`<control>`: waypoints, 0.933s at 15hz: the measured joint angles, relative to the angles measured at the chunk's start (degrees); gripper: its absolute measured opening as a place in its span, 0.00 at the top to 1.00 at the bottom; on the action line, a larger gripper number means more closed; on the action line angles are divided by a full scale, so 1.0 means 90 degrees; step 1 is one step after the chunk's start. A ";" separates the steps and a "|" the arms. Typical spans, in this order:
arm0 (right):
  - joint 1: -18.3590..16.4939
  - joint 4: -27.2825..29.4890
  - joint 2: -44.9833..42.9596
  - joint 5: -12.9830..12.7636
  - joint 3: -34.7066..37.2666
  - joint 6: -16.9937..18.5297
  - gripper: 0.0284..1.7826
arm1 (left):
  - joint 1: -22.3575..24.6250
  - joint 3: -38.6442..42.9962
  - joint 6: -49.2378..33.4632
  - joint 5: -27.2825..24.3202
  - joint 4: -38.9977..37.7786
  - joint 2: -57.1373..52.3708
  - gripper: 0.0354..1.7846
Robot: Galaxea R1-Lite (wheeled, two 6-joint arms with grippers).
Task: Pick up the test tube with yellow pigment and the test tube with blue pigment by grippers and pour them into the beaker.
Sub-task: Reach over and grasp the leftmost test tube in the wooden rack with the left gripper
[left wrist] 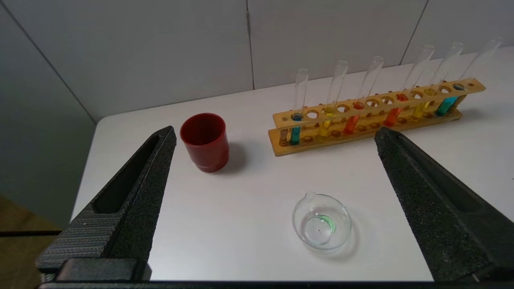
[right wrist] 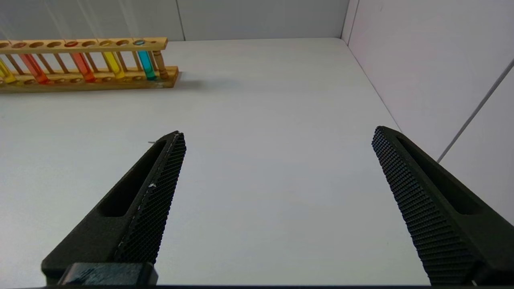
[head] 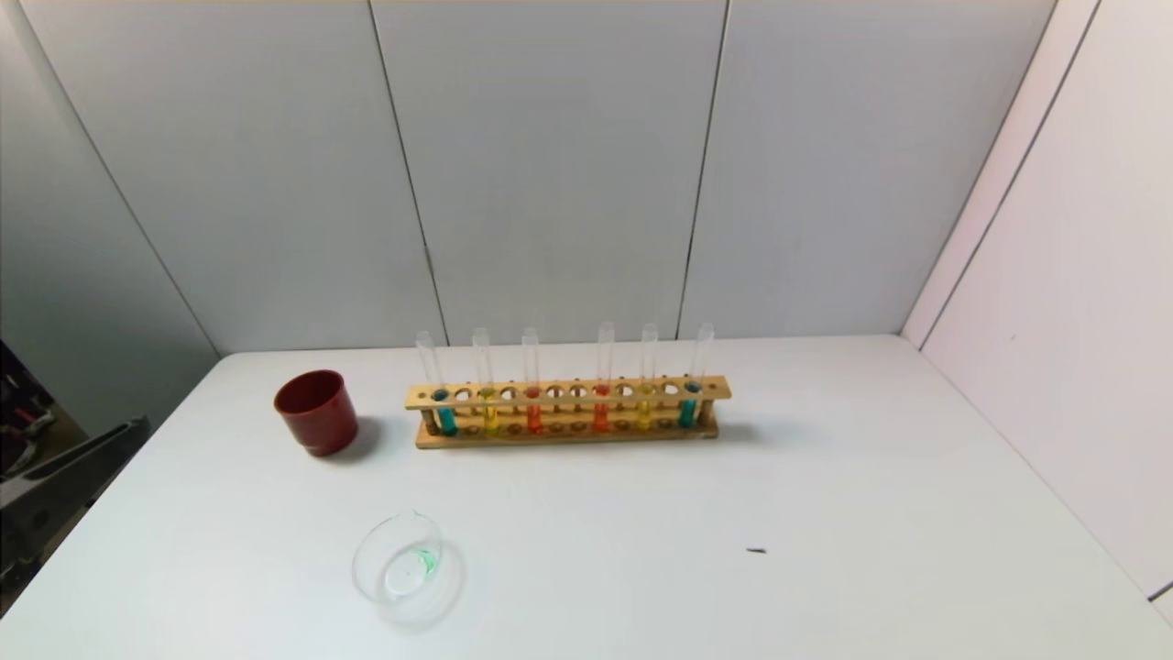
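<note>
A wooden rack (head: 568, 392) at the table's middle back holds six upright tubes. Blue-pigment tubes stand at its left end (head: 445, 418) and right end (head: 687, 410). Yellow-pigment tubes (head: 491, 418) (head: 644, 412) stand just inside them. The clear beaker (head: 367, 568), with a green trace at its bottom, sits near the front left. Only my left gripper shows in the head view. My left gripper (left wrist: 275, 132) is open and empty, above the table in front of the beaker (left wrist: 300, 216). My right gripper (right wrist: 279, 132) is open and empty over bare table, well clear of the rack's right end (right wrist: 160, 82).
A dark red cup (head: 316, 412) stands left of the rack. Two orange-red tubes (head: 533, 417) (head: 600, 417) fill the rack's middle. A small dark speck (head: 756, 551) lies on the table at the front right. Grey walls close the back and right.
</note>
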 joint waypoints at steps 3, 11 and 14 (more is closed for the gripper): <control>0.0000 0.0000 0.0000 0.0000 0.0000 0.0000 0.05 | -0.0512 -0.0228 -0.0652 0.0061 -0.0443 0.0977 0.03; 0.0000 0.0000 0.0000 0.0000 -0.0003 0.0000 0.05 | -0.0806 -0.0196 -0.0868 0.0610 -0.1975 0.3403 0.03; 0.0000 0.0000 0.0000 0.0000 -0.0003 0.0000 0.05 | -0.0898 -0.0046 -0.0860 0.0880 -0.2949 0.4349 0.03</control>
